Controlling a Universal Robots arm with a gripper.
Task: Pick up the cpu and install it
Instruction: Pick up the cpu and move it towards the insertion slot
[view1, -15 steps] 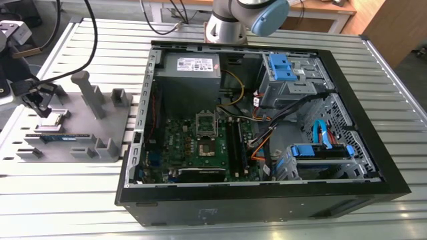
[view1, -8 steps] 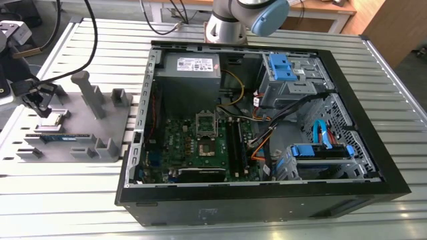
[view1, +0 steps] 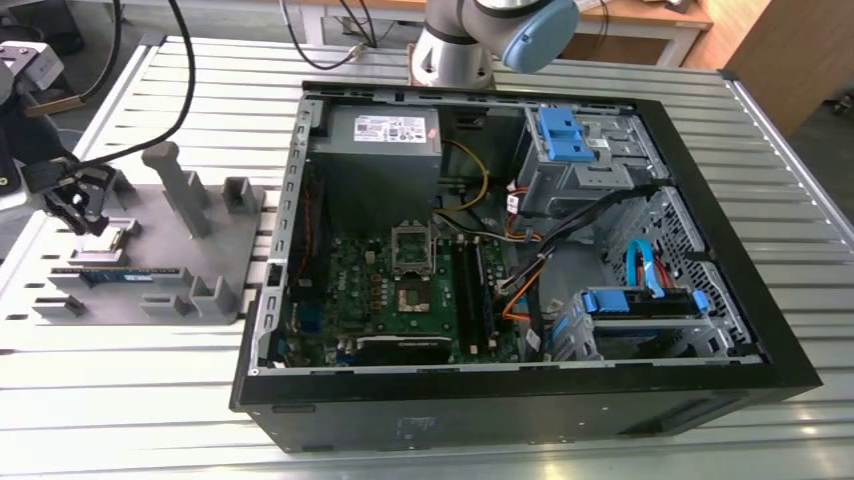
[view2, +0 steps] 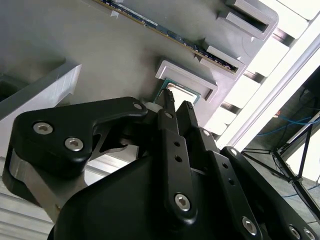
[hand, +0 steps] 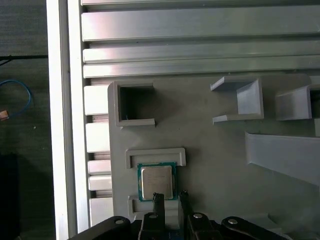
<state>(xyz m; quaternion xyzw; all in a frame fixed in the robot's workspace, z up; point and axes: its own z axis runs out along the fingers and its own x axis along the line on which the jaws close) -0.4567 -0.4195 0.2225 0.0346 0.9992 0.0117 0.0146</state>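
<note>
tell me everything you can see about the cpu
The cpu is a small flat square chip with a dull silver metal top and a thin greenish rim. It lies flat, lid up, in a low-walled nest on the grey fixture plate, beside the open computer case. The pincer is right at one edge; contact cannot be made out.

cpu (hand: 156, 182) in bracket (hand: 155, 156) on fixture plate (hand: 210, 165), exterior view's left of computer case (view1: 534, 405)
</note>
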